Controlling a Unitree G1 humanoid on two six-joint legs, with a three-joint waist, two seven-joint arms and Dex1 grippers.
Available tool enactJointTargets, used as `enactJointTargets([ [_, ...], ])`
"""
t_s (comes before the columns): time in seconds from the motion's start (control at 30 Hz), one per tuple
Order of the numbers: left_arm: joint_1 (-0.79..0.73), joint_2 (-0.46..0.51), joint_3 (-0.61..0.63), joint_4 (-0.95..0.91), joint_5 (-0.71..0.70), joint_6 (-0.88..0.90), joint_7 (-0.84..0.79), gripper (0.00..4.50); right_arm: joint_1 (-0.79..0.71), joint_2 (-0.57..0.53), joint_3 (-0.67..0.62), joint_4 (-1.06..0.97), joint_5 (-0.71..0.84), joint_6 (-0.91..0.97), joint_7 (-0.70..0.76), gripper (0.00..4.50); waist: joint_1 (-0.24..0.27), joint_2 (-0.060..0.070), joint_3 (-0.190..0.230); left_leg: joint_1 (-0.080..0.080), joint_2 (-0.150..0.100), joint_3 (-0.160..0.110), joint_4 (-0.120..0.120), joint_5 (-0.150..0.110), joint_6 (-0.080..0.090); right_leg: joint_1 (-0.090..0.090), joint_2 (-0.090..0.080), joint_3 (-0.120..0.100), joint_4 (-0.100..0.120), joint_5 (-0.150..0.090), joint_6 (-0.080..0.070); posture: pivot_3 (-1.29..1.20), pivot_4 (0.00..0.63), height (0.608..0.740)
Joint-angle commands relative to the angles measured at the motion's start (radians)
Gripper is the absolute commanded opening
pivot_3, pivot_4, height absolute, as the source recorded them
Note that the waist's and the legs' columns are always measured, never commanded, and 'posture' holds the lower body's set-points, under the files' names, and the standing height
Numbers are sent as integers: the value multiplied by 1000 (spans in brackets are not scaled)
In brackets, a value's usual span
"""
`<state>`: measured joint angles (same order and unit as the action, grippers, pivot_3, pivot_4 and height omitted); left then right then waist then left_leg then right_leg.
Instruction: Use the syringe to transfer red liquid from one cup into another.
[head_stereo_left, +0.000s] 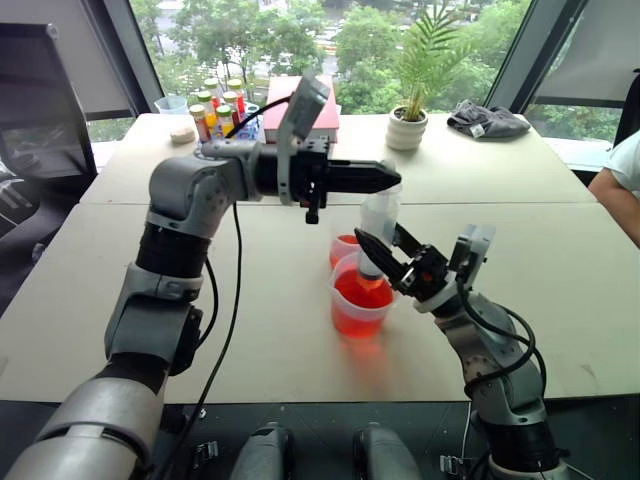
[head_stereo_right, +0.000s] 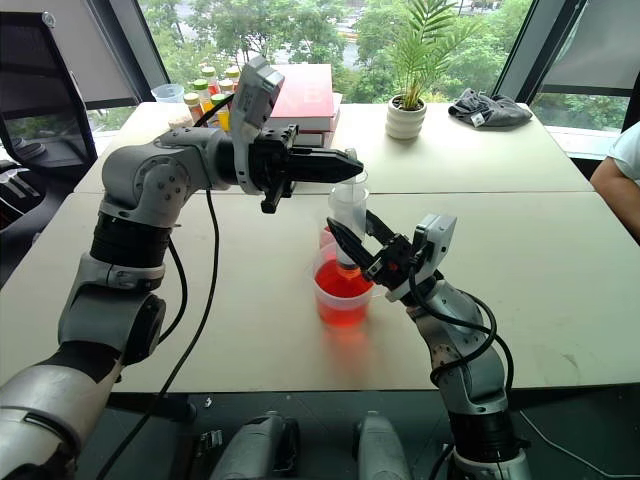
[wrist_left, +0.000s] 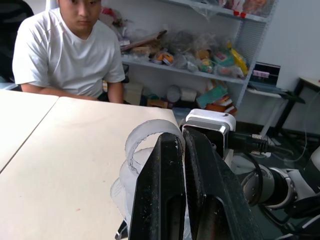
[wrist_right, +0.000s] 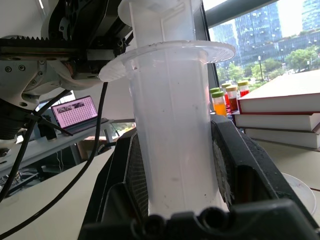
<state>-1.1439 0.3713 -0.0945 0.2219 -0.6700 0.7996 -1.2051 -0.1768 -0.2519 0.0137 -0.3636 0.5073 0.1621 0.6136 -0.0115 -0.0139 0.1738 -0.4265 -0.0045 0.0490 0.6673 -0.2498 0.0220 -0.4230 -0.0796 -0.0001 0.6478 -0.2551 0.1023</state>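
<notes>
On the pale, smooth surface (head_stereo_left: 250, 300) by the big windows, the syringe (head_stereo_left: 378, 235) stands upright with its tip in the wide cup (head_stereo_left: 360, 305) of red liquid (head_stereo_left: 362, 298). The right gripper (head_stereo_left: 378, 258) jaws squeeze its clear round barrel; the left gripper (head_stereo_left: 385, 178) jaws pinch the white plunger top. The small cup (head_stereo_left: 343, 247) waits just behind. Pulling crooked might tip the thin plastic cup and spill.

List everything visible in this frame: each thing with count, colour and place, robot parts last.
syringe: 1, clear, upright over big cup
big cup: 1, clear, red liquid inside, table centre
small cup: 1, clear, red inside, behind big cup
table: 1, beige
books: stack, red, far edge
small bottles: several, yellow, orange and red, far left
potted plant: 1, green, white pot
cloth: 1, grey, far right
person: 1, white shirt, seated
left gripper: shut on plunger
right gripper: shut on barrel
</notes>
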Motion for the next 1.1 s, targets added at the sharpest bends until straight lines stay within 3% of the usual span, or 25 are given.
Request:
enactJointTargets([
  [0.03,-75,23,92,2,3,-79,20,76,29,-16,49,-3,-7,18,40,1379,0,0,0,0,0,0,0,0,0,0,0,0,0,0,0,0,150,740],
  [0.5,-59,36,84,-2,4,-79,2,76,7,-11,46,-20,0,26,31,1379,0,0,0,0,0,0,0,0,0,0,0,0,0,0,0,0,150,740],
  [0.6,-43,41,76,-21,-2,-62,2,984,-14,-11,40,-32,5,31,24,1379,-1,0,0,0,0,0,0,0,0,0,0,0,0,0,0,0,150,740],
  [0.83,31,116,68,-91,6,-34,-11,4385,-64,-18,13,-67,26,60,-1,1379,-2,0,0,0,0,0,0,0,0,0,0,0,0,0,0,0,150,740],
  [1.1,115,240,112,-113,13,-7,13,4454,-123,-34,-14,-122,83,136,-30,1379,2,0,0,0,1,0,0,0,0,-1,0,0,2,0,0,0,150,740],
])
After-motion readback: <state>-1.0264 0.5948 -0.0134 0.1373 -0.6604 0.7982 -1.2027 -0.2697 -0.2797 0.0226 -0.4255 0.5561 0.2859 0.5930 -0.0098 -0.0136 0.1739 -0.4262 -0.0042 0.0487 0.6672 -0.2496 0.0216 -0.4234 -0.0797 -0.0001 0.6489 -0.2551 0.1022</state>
